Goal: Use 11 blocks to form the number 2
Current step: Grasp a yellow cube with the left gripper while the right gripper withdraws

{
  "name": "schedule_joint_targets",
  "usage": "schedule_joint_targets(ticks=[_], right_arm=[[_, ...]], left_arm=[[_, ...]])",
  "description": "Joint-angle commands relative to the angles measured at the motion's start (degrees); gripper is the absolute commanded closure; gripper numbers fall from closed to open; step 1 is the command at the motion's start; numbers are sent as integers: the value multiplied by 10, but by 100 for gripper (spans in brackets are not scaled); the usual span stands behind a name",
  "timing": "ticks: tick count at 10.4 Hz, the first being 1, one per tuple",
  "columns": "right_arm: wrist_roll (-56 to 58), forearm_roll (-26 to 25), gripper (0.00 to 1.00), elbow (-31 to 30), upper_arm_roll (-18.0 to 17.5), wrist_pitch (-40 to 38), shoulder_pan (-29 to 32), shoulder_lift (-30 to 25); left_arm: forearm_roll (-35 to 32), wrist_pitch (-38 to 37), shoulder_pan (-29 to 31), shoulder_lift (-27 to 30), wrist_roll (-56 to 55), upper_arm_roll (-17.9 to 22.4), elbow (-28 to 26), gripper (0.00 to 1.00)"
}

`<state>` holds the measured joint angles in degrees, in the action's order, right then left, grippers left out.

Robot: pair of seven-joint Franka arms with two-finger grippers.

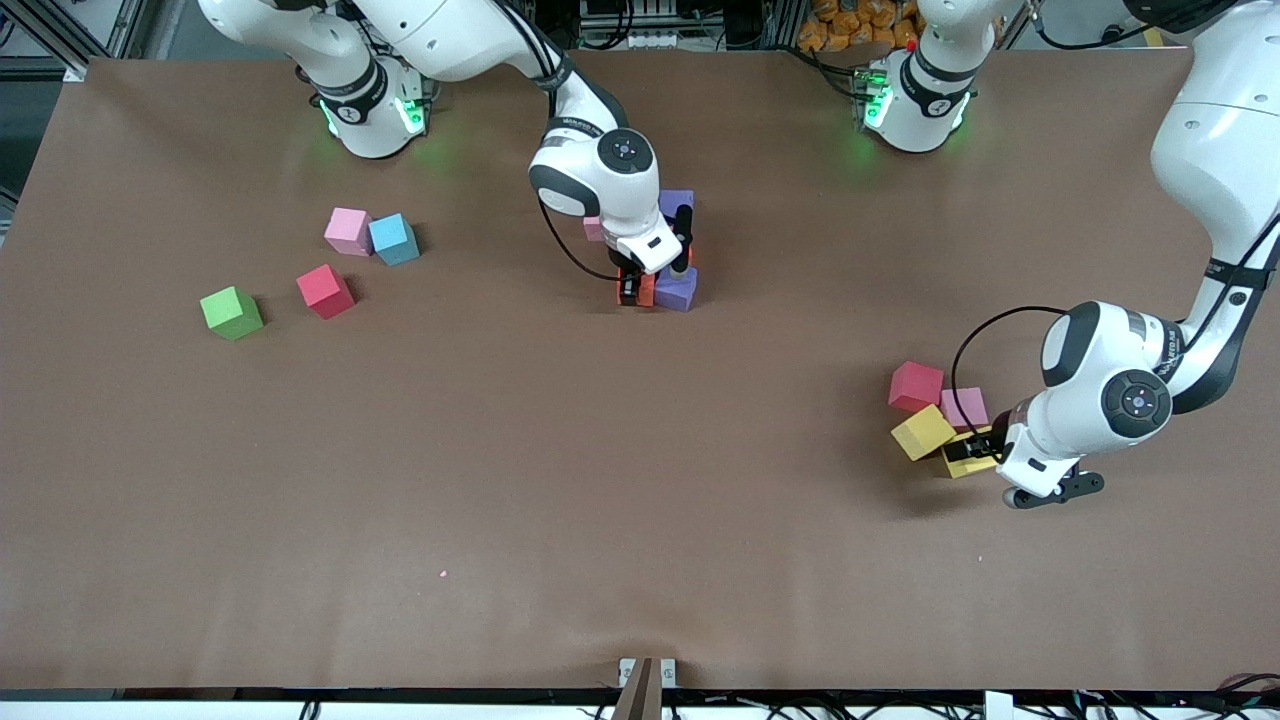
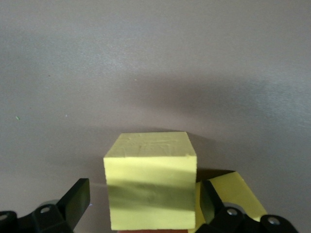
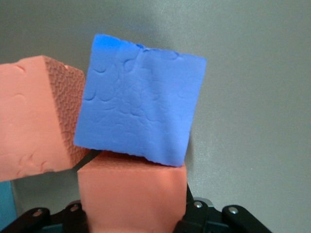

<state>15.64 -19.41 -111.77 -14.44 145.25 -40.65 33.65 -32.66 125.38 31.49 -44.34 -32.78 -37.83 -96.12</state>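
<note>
My right gripper is at the table's middle, partly open around an orange block; in the right wrist view the block fills the jaws. A purple block touches it, tilted, with a second orange block alongside. Another purple block and a pink one lie farther from the camera, partly hidden by the hand. My left gripper is open around a yellow block, with a gap at one finger.
Beside the left gripper lie a second yellow block, a pink one and a red one. Toward the right arm's end lie pink, blue, red and green blocks.
</note>
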Motion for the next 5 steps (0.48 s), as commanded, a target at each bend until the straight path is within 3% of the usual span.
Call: schedule_joint_targets(ticks=[1,5], right_arm=[[-14,-12,5,15,11,2,-14,25],[-14,-14,0,18,11,2,-14,22]], left_arm=[[-13,4,-5,-11,2,4,8,3],[-14,4,-5,-16,2,4,8,18]])
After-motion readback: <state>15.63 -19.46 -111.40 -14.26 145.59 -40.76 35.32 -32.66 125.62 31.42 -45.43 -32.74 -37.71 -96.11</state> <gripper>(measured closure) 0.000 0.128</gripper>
